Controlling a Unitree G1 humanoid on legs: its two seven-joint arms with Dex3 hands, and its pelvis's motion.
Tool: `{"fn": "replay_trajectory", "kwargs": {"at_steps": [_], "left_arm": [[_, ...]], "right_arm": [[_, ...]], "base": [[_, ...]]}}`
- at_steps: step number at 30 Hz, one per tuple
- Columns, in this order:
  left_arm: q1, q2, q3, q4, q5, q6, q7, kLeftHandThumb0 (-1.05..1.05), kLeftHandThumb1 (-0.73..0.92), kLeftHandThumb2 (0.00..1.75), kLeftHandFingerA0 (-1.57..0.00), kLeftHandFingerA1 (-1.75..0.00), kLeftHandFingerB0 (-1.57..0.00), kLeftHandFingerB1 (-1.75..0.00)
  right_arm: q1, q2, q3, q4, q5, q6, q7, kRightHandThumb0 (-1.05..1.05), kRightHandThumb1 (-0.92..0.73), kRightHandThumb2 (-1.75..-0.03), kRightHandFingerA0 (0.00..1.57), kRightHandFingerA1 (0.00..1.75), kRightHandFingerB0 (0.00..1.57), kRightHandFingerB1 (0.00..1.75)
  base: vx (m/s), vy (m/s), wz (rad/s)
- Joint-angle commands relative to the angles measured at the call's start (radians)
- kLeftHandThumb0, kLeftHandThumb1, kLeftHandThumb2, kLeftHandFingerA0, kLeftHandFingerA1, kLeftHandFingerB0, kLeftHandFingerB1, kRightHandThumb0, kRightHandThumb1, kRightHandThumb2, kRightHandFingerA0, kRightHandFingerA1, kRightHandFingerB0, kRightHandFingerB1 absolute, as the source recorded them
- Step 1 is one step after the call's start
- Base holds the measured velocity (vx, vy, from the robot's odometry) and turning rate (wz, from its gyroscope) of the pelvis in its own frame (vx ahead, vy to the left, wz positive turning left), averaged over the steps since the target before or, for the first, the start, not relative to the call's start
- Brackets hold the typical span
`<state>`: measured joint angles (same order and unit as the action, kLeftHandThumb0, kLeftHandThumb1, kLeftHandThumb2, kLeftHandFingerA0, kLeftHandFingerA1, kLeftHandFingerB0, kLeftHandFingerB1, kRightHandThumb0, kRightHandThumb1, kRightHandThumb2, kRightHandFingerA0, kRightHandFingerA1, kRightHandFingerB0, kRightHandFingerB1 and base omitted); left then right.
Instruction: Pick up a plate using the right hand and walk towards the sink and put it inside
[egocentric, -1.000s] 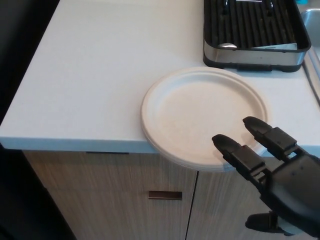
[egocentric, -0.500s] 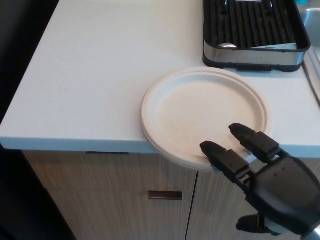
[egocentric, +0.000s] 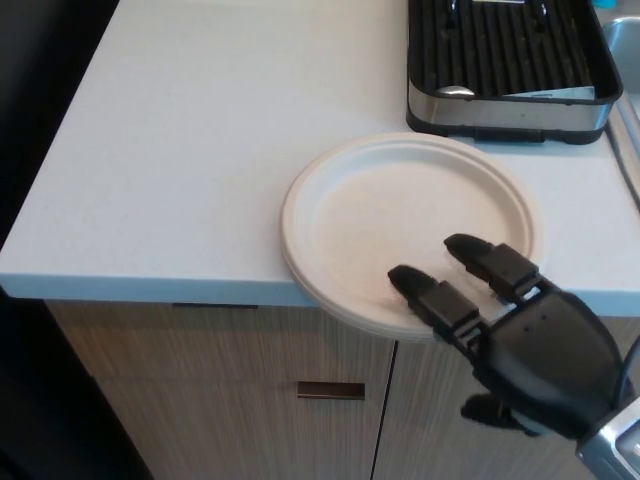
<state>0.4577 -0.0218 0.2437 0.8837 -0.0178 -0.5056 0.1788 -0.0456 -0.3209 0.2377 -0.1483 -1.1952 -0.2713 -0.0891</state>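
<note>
Now slide your right hand (egocentric: 525, 345), fingers (egocentric: 435, 298) spread and empty, onto the plate (egocentric: 405, 230) rim overhanging the table (egocentric: 180, 150), thumb underneath, then pinch.

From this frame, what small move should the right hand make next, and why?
Probably close on the plate's near rim. The right hand is open, two fingers above the plate, thumb below the part overhanging the counter edge, so the rim sits between them, ready for pinching.

The plate (egocentric: 400, 225) rim at lower right is hidden by the right hand (egocentric: 520, 340); the dish rack (egocentric: 510, 100) is cut off at the top edge
</note>
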Motion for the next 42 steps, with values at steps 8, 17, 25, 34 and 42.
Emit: {"fn": "replay_trajectory", "kwargs": {"at_steps": [8,17,25,34,42], "left_arm": [[-0.007,0.006,-0.012,0.047,0.015,-0.079,0.032,0.20,0.65,1.75,-1.09,-1.59,-0.95,-1.37],[0.046,-0.005,-0.033,-0.050,0.023,-0.042,0.036,0.18,0.87,1.71,-1.19,-1.43,-1.03,-1.26],[0.028,-0.001,-0.030,0.018,0.011,-0.063,0.020,0.19,0.90,1.69,-1.25,-1.44,-1.09,-1.27],[0.038,0.008,-0.049,0.042,0.046,-0.092,0.047,0.21,0.84,1.66,-1.25,-1.42,-1.09,-1.26],[0.028,0.019,-0.041,0.094,0.029,-0.119,0.018,0.19,0.84,1.67,-1.24,-1.42,-1.13,-1.29]], "right_arm": [[-0.070,-0.006,0.054,0.108,-0.082,0.084,-0.282,-0.39,-0.58,-0.66,0.02,0.57,0.05,0.37],[-0.111,0.017,0.106,0.166,-0.116,0.173,-0.310,-0.29,-0.54,-0.82,0.04,0.65,0.04,0.42],[-0.157,0.002,0.102,0.265,-0.045,0.124,-0.497,-0.31,-0.74,-1.02,1.03,1.75,0.42,0.59],[-0.162,-0.024,0.103,0.303,-0.012,0.117,-0.552,-0.44,-0.63,-0.88,1.20,1.75,0.82,1.01],[-0.142,-0.044,0.120,0.317,0.003,0.082,-0.641,-0.36,-0.56,-1.27,1.08,1.75,0.76,1.73]], "base": [[0.00,0.000,0.00],[0.00,0.000,0.00],[0.00,0.000,0.00],[0.00,0.000,0.00],[0.00,0.000,0.00]]}}
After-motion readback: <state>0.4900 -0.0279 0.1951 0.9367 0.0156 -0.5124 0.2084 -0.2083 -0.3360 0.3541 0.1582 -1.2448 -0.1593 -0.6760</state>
